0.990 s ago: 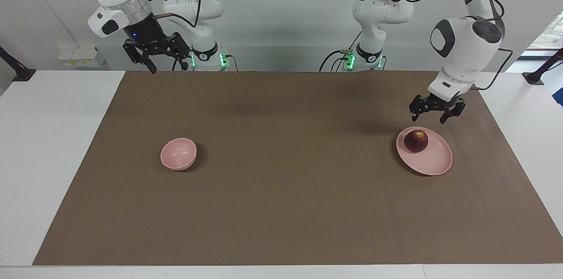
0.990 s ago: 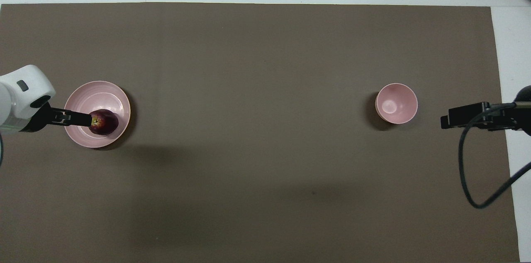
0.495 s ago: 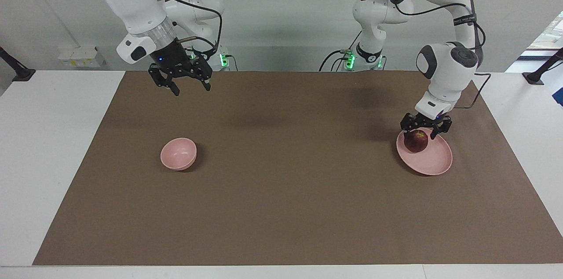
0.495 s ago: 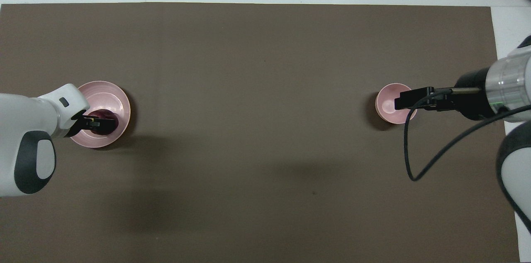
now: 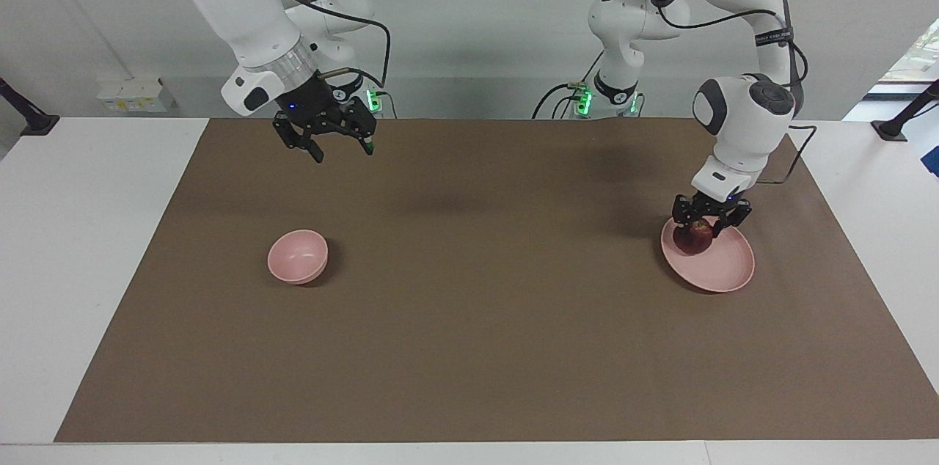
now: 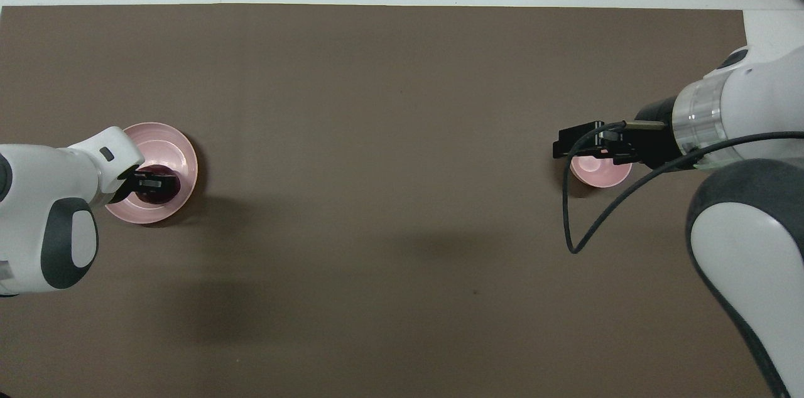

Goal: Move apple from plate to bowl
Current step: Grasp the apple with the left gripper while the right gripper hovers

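The dark red apple [image 5: 693, 239] lies on the pale pink plate [image 5: 728, 271] toward the left arm's end of the table. My left gripper [image 5: 703, 229] is down over the apple, open, with a finger on either side of it. In the overhead view the left gripper [image 6: 154, 183] covers most of the apple [image 6: 171, 188] on the plate [image 6: 169, 145]. The small pink bowl [image 5: 297, 257] stands empty toward the right arm's end. My right gripper [image 5: 342, 151] is open and empty, raised high; in the overhead view the right gripper [image 6: 565, 150] covers part of the bowl's [image 6: 597, 174] rim.
A brown mat [image 5: 469, 318] covers most of the white table [image 5: 88, 245]. The right arm's black cable [image 6: 584, 222] hangs in a loop over the mat beside the bowl.
My left gripper has come down from above the plate's edge onto the apple. My right arm has swung in from the table's end to above the bowl.
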Robot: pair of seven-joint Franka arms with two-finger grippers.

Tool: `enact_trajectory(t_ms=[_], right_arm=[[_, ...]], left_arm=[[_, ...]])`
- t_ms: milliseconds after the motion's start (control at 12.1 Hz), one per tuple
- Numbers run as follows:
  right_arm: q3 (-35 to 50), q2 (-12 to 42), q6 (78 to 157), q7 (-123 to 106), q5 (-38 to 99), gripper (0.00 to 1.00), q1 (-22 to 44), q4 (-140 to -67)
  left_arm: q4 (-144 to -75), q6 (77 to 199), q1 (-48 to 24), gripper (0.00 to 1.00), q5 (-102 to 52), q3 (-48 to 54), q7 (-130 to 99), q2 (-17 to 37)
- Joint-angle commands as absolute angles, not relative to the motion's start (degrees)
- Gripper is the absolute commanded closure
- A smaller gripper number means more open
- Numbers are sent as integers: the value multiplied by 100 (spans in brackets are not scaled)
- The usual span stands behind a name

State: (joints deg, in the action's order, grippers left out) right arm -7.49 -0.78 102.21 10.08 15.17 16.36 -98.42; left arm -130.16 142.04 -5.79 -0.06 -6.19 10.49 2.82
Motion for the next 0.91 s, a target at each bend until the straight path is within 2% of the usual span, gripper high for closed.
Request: enact_trajectory(t_ms=[0,330,825], right_arm=[[-738,-88,10266,1177,1906,0,1600,-9888],[-738,-158,10388,1458,2213,0,1626,-10090],[-782,-158,10083,2554,4366,0,1345,-10063]], left_arm=[[-12965,14230,-642,100,0,-642,1116,132],[-12727,13275,-790,100,-296,-501,1212,-403],[-12130,12603,-1677,100,-2975,-484,968,-571]])
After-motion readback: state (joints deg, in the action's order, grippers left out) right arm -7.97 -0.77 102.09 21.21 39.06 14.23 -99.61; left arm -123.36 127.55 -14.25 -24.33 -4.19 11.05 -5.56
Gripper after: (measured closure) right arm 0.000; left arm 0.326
